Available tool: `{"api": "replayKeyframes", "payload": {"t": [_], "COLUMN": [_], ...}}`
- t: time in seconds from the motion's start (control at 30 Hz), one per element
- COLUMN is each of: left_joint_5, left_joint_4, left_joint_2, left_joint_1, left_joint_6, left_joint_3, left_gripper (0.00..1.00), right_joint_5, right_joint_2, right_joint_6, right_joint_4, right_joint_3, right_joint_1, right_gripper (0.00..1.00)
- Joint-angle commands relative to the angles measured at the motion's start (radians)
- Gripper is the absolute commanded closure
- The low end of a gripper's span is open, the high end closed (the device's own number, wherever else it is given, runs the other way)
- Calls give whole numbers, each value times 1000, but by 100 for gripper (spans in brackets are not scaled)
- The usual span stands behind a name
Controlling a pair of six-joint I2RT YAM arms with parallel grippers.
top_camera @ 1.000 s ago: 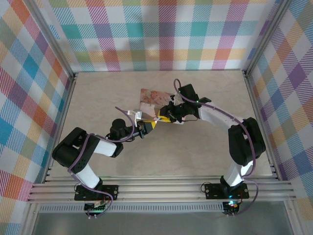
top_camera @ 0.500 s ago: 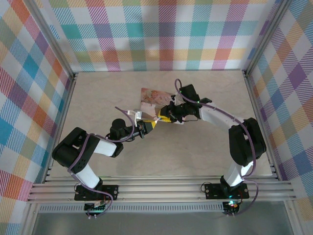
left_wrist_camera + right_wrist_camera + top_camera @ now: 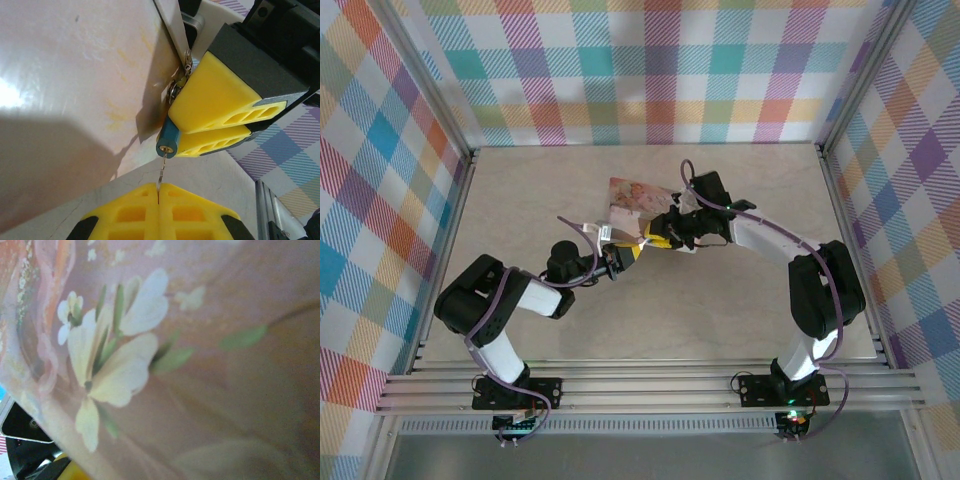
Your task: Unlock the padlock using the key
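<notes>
key [image 3: 161,172] in left claw [image 3: 158,186], nearer padlock [image 3: 168,140]

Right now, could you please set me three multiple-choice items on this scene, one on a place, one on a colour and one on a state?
1. Where is the padlock?
A. Between the fingers of the right gripper
B. Flat on the table, away from both arms
C. On the left arm's base

2. What colour is the padlock's body?
A. Red
B. Teal-blue
C. Black

3. How is the left gripper?
A. Wide open
B. Shut on the key
C. Shut on the tin

Answers:
1 A: the left wrist view shows yellow fingers clamping it.
2 B: its round end shows teal-blue.
3 B: its fingers meet with the thin key sticking out towards the padlock.
</notes>
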Motion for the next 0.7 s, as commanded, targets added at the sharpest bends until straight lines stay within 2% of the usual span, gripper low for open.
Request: {"api": "replayKeyframes", "payload": {"t": [0.0, 0.67], "left_joint_5": [35, 64], "left_joint_4": [73, 82], "left_joint_2": [1, 47], "left_joint_1": [-9, -9], "left_joint_6": [-7, -70], "left_joint_3": [25, 103], "left_gripper": [100, 100], "right_joint_5": [-86, -131], "right_joint_2": [-19, 1], "right_joint_6": [21, -9], "right_joint_4": [12, 32], "right_joint_3": [14, -15], "right_joint_1": [5, 25], "right_gripper": [100, 100]}}
